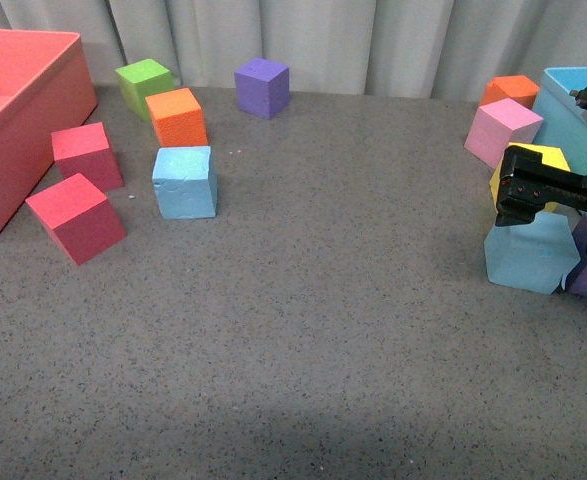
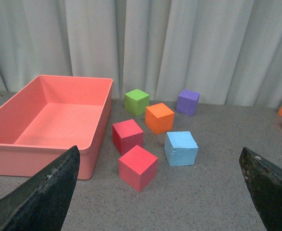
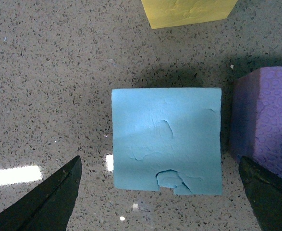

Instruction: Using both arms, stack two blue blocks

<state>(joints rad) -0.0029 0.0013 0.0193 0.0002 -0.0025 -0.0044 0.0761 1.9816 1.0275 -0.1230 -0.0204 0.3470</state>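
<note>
One light blue block (image 1: 184, 182) stands on the grey table at the left, among other cubes; it also shows in the left wrist view (image 2: 180, 148). The second blue block (image 1: 531, 252) is at the far right, and the right wrist view shows its top face with a notch (image 3: 167, 139). My right gripper (image 1: 545, 205) hovers just above this block, open, with its fingers (image 3: 49, 202) on either side of the block and apart from it. My left gripper (image 2: 162, 192) is open and empty. It is held back from the left blue block and is out of the front view.
A salmon bin (image 1: 23, 130) stands at the far left with two red cubes (image 1: 75, 216), an orange cube (image 1: 176, 117), a green cube (image 1: 144, 85) and a purple cube (image 1: 262, 86) near it. At the right are pink (image 1: 503, 130), orange, yellow (image 3: 186, 10) and purple (image 3: 265, 115) cubes and a teal bin (image 1: 573, 105).
</note>
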